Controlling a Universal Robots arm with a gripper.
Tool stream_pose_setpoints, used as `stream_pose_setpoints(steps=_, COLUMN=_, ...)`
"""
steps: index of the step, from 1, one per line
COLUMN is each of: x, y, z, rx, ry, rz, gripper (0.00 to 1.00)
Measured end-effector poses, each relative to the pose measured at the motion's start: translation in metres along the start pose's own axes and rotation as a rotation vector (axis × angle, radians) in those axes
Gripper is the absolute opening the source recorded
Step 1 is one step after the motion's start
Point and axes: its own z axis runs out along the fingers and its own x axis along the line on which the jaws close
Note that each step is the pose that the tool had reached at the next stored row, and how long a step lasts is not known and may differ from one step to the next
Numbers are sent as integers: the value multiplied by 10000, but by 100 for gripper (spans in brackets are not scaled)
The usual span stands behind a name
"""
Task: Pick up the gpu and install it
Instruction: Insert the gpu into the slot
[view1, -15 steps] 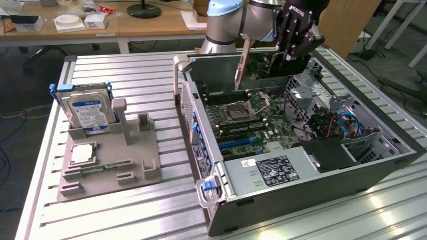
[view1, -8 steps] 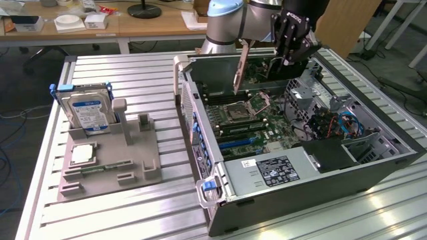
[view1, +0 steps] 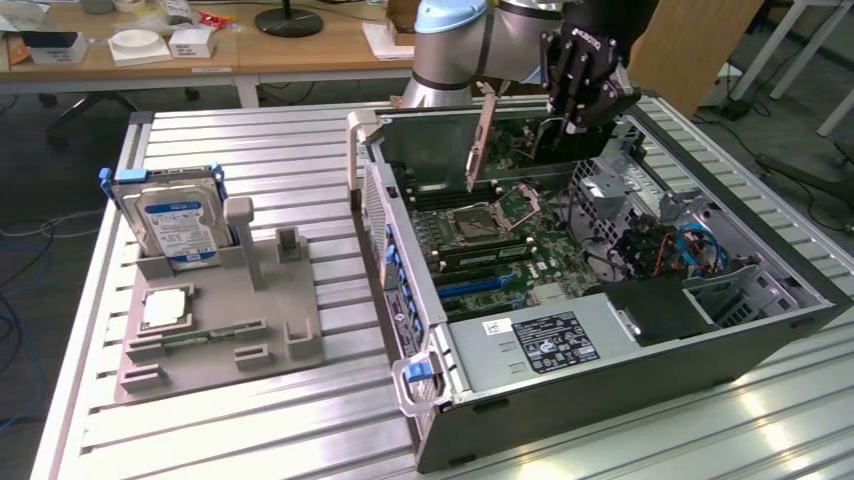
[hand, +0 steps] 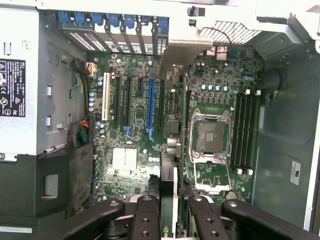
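Gripper (view1: 558, 128) holds gpu (view1: 477, 140) (upright) over open case's (view1: 601, 400) motherboard (view1: 534, 250).

The arm (view1: 449, 55) hangs its pincer (view1: 574, 120) pointing downward, fingers (hand: 146, 212) pinched on the gpu (hand: 172, 165).

Exterior view high, oblique, wide, wrist view close overhead, shared motherboard (view1: 534, 240) (hand: 140, 120)

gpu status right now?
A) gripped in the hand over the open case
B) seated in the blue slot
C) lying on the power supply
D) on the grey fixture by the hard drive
A: the hand is clamped on the gpu above the motherboard; the blue slot is empty.
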Motion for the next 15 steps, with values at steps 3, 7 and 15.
stream_pose_setpoints(steps=3, x=0, y=0, z=0, rx=0, ry=0, rz=0, gripper=27)
stream_pose_setpoints(steps=7, x=0, y=0, z=0, rx=0, ry=0, rz=6, gripper=27)
stream_pose_setpoints(steps=15, x=0, y=0, z=11, rx=1, ry=4, rz=384, gripper=27)
